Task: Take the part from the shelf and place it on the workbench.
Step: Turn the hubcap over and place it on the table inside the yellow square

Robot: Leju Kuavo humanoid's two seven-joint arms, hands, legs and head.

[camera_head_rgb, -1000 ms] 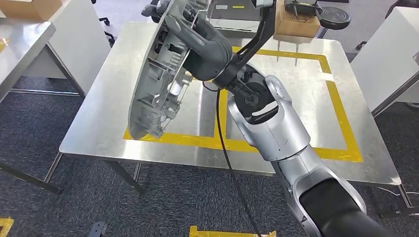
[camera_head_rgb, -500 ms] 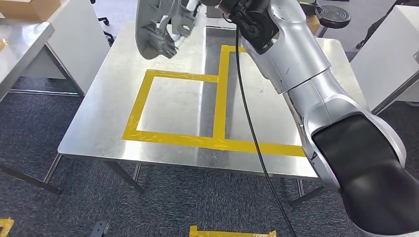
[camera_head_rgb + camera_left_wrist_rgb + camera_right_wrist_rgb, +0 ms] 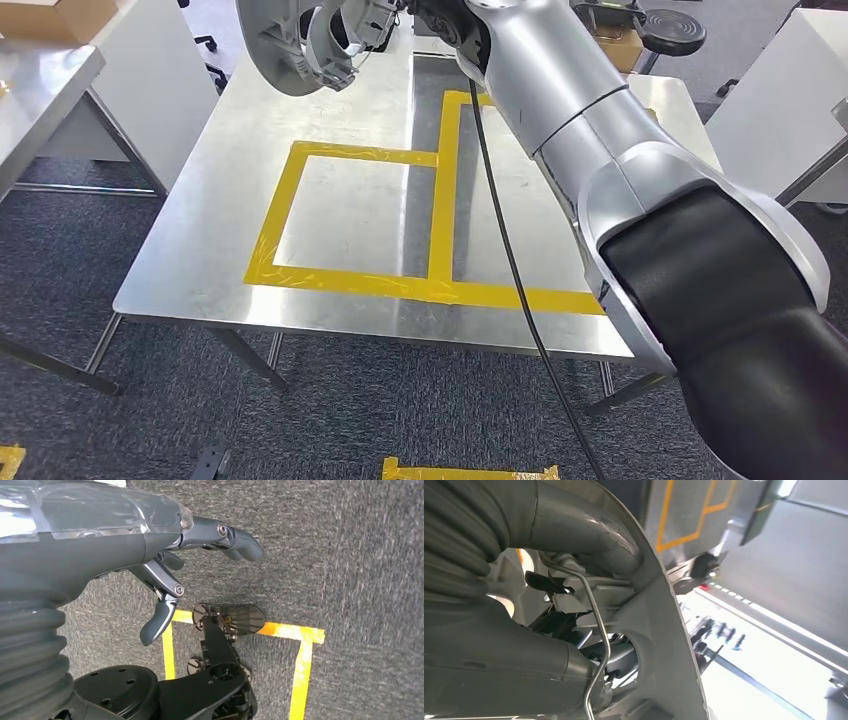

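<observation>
Matt grey plastic part; brushed metal workbench; rough carpet.

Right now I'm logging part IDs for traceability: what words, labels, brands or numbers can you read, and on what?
None can be read.
Grey part gripped by the right robot hand: no label or number visible.
Workbench: yellow tape lines, no writing.
Cardboard box: no legible print.

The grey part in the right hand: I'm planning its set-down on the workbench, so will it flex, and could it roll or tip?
The grey part looks like rigid ribbed moulded plastic, so it probably won't flex. One hand, the right hand, carries it, so it is likely light for its size. Its rounded rim suggests that it could rock or roll if set on edge on the workbench; laid flat seems safer.
</observation>
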